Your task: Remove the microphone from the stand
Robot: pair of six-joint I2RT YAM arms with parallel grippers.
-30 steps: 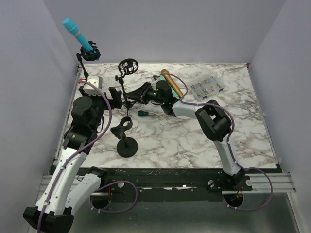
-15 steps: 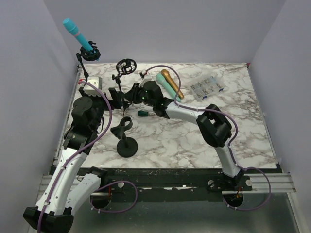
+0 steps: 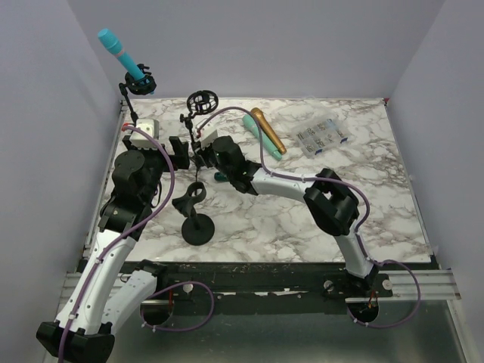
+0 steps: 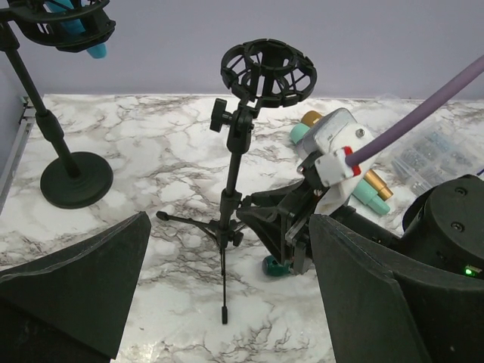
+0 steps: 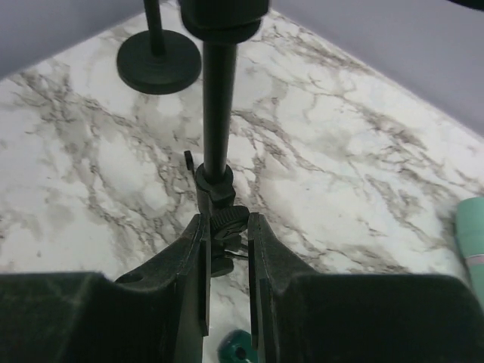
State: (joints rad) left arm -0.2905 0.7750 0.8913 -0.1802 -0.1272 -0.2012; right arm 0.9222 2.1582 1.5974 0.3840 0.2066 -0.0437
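Observation:
A cyan microphone (image 3: 119, 51) sits tilted in the clip of a tall stand at the far left; its lower end shows in the left wrist view (image 4: 74, 24). A tripod stand (image 3: 195, 144) with an empty shock mount (image 4: 266, 69) stands in front of my left gripper. My right gripper (image 3: 203, 153) is shut on the knurled knob (image 5: 227, 219) low on the tripod's pole (image 5: 218, 106). My left gripper (image 4: 227, 302) is wide open and empty, a little short of the tripod; it also shows in the top view (image 3: 180, 150).
A third stand with a round base (image 3: 198, 228) and an empty clip stands near the front left. A teal and a gold microphone (image 3: 265, 130) lie at the back, beside a clear parts box (image 3: 321, 138). A small dark green object (image 4: 274, 266) lies under the right gripper.
My right gripper has turned in place at the tripod stand, and its fingers now sit on the knob. The left arm has not moved.

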